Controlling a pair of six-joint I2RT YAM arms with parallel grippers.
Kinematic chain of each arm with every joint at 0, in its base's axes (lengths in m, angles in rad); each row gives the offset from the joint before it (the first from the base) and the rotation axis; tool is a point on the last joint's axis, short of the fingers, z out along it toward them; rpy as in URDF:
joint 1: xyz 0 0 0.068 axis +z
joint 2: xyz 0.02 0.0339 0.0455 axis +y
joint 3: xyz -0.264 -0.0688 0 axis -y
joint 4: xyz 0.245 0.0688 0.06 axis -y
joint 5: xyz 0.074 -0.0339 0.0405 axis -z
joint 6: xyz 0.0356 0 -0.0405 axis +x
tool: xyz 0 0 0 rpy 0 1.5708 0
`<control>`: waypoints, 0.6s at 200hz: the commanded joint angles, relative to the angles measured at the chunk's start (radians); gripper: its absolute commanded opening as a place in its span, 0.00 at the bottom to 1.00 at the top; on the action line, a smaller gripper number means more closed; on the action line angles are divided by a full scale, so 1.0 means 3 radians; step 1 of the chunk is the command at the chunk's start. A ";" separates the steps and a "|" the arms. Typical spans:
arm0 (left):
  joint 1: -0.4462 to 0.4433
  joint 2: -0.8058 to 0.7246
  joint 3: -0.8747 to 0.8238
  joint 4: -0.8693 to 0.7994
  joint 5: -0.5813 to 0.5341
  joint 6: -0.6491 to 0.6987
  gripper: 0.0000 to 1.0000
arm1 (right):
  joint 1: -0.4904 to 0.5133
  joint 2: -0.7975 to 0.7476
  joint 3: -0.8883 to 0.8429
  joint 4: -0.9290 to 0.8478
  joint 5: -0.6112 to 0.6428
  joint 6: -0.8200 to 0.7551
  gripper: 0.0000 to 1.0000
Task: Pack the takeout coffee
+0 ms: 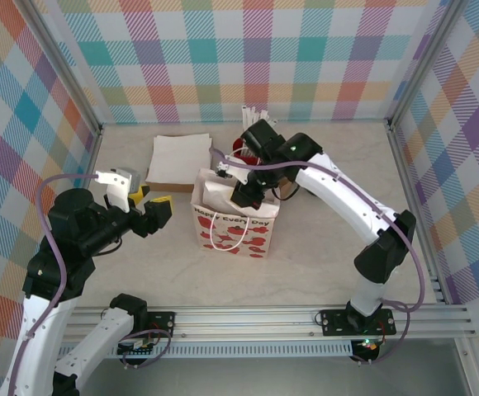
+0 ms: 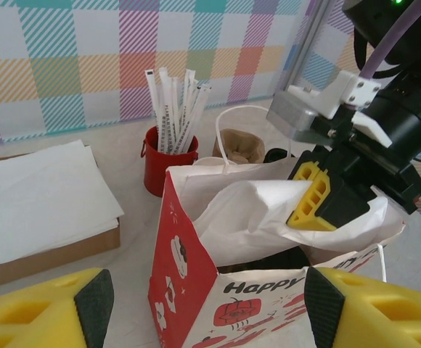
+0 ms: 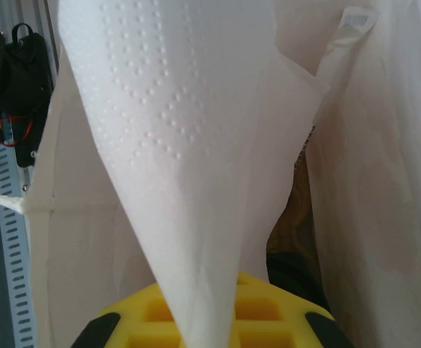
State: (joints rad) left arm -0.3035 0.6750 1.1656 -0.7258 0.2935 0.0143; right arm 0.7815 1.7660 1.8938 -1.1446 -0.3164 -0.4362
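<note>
White napkin stack (image 1: 180, 153) at left; beside it the left gripper (image 1: 153, 202) hovers near the paper bag (image 1: 235, 231), jaws apart. At centre, the right gripper (image 2: 319, 203), jaws clamped on a napkin (image 2: 254, 210), holds it in the bag's mouth. A dark shape low inside is probably the takeout coffee (image 2: 268, 259), so packing looks nearly done; releasing the napkin remains.

Top view looks down from the near edge; left wrist faces the bag (image 2: 218, 297) closely, right wrist peers inside it.
</note>
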 commanded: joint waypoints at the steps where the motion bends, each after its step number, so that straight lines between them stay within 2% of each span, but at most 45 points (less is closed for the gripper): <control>1: -0.0016 0.0018 -0.0045 0.0125 -0.0026 -0.0044 0.72 | 0.0073 0.0107 -0.0028 -0.0113 0.0115 -0.0082 0.03; 120: -0.0016 0.0041 -0.0061 0.0149 -0.0011 -0.0048 0.71 | 0.0210 0.0400 0.0008 -0.0245 0.0412 -0.0026 0.09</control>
State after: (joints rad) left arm -0.3038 0.6853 1.1652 -0.7151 0.2935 0.0143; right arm 0.8356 1.8744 1.8931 -1.1877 -0.1993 -0.4351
